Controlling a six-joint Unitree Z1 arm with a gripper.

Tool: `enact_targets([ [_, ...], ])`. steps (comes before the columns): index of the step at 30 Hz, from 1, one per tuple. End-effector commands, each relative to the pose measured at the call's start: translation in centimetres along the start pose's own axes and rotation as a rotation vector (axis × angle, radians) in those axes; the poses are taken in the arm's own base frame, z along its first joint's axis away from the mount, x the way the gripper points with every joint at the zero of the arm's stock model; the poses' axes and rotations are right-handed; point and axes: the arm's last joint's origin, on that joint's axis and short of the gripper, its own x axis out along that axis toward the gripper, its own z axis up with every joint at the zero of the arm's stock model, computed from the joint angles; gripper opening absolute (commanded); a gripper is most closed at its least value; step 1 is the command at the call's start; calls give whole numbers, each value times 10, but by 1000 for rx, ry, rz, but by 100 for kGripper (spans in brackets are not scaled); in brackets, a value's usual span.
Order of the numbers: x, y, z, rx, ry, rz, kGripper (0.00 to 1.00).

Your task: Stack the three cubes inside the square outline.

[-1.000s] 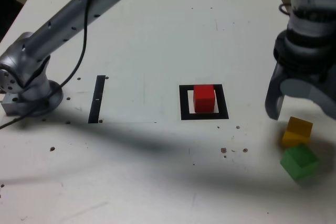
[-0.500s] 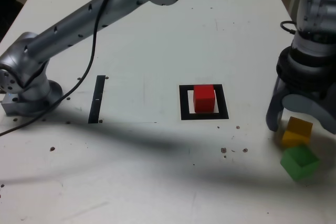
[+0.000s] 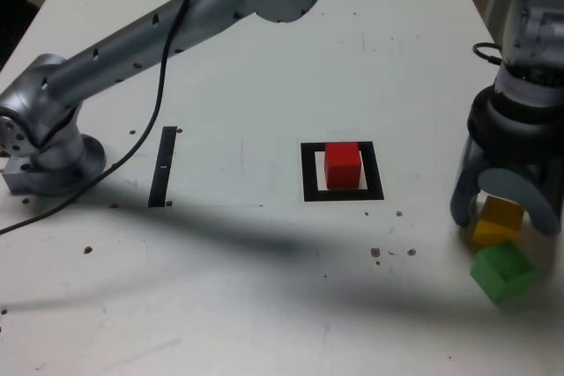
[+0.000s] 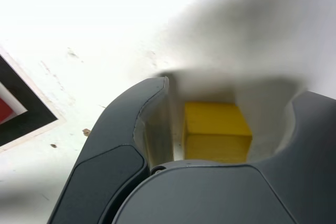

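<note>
1. Since a second ago the gripper has come down over the yellow cube, and its fingers now stand on either side of the block instead of hanging above and beside it.
2. Its jaws are spread around the cube; the wrist view shows a slim gap on each side of the yellow cube, so no pinch is visible.
3. All three cubes are plain, solid-coloured blocks of like size. The red cube sits in the white centre of the square outline, a thick black frame about twice as wide as the block.
4. The green cube lies just in front of the yellow one in the exterior view, turned slightly askew; whether the two touch I cannot tell.
5. Only the exterior view shows the green cube, the arm's base at that view's left, and the thin black strip. The wrist view shows the gaps beside the yellow cube, plus one corner of the outline.
6. Yellow and green lie near the table edge at the exterior view's right; between them and the outline the surface is bare but for small specks.
</note>
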Motion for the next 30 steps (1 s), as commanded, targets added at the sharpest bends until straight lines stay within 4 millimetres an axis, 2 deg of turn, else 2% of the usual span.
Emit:
enact_targets([
  [1,0,-2,2,7,-7,4,27],
  [22,-6,-2,0,7,-10,-1,25],
  [26,-15,-1,-4,7,-19,10,25],
  [30,-35,-1,-13,10,-26,41,25],
])
